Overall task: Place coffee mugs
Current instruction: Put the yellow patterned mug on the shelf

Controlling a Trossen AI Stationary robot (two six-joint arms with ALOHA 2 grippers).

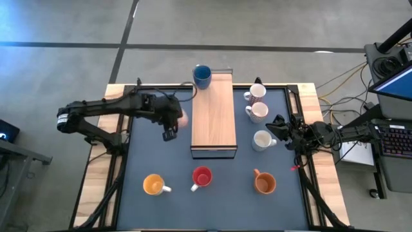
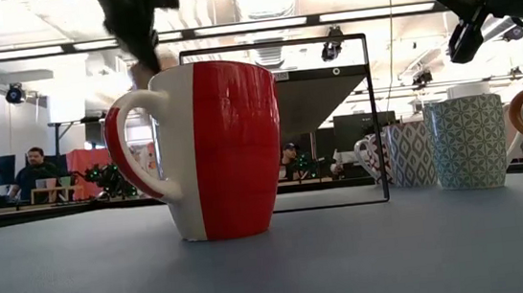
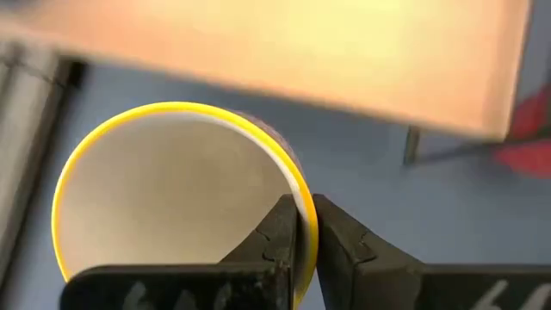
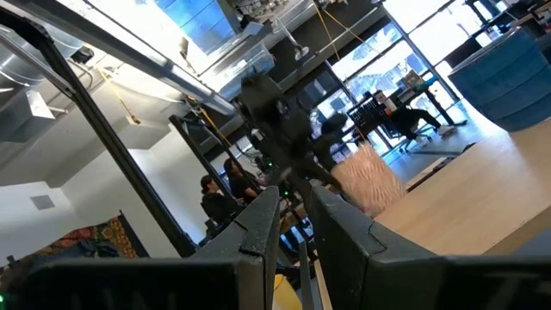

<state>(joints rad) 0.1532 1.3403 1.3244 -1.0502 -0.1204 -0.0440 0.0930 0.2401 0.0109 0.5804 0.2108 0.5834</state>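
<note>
Left gripper (image 3: 306, 226) clamped tight on the wall of a mug with a yellow rim and pale inside (image 3: 172, 189), 1 finger inside, 1 outside; in the high view the mug shows only as a pinkish patch (image 1: 183, 118) at the gripper (image 1: 169, 134), just beside the left long edge of the light-wood board (image 1: 214, 116), over open mat. Blue mug (image 1: 202, 76) at the board's far-left corner. 3 white/cream mugs in a line right of the board: dark-patterned (image 1: 256, 95), then (image 1: 257, 112), then (image 1: 262, 140). Front row, well apart: yellow-orange mug (image 1: 153, 185), red mug (image 1: 202, 177), brown-orange mug (image 1: 264, 183). Mat (image 1: 148, 154) between the board's left edge and the left frame rail is bare, as is the strip between the board's near end and the front row. Right gripper (image 1: 278, 127) near the right mat edge, just beside the nearest white mug, fingers partly apart, holding nothing.
</note>
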